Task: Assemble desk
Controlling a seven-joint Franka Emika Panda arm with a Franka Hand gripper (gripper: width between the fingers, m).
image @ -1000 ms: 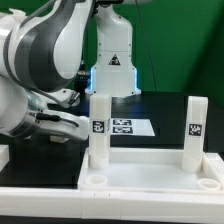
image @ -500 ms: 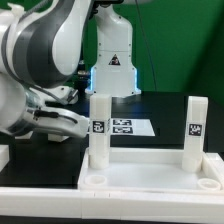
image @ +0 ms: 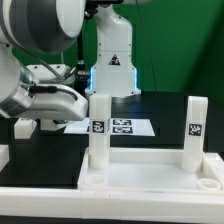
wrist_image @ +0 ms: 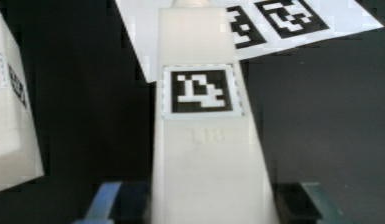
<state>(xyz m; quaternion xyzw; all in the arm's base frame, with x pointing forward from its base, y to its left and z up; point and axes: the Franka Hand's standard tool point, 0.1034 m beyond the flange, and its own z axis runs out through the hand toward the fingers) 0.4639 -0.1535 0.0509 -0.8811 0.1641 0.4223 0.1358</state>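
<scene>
The rimmed white plastic panel (image: 150,178) lies at the front of the black table (image: 45,150), its right edge cut off. Standing upright in its round corner sockets are the exterior view's left leg (image: 98,135) and right leg (image: 194,130), both matte, square-section and tagged. In the wrist view a tagged leg (wrist_image: 203,130) runs between the gripper (wrist_image: 207,195), whose bluish fingers (wrist_image: 111,195) are closed on it; only their tips show, and I cannot tell which leg this is. The glossy arm (image: 40,40) hides the table's far left, and the left leg partly covers the marker board (image: 125,127).
</scene>
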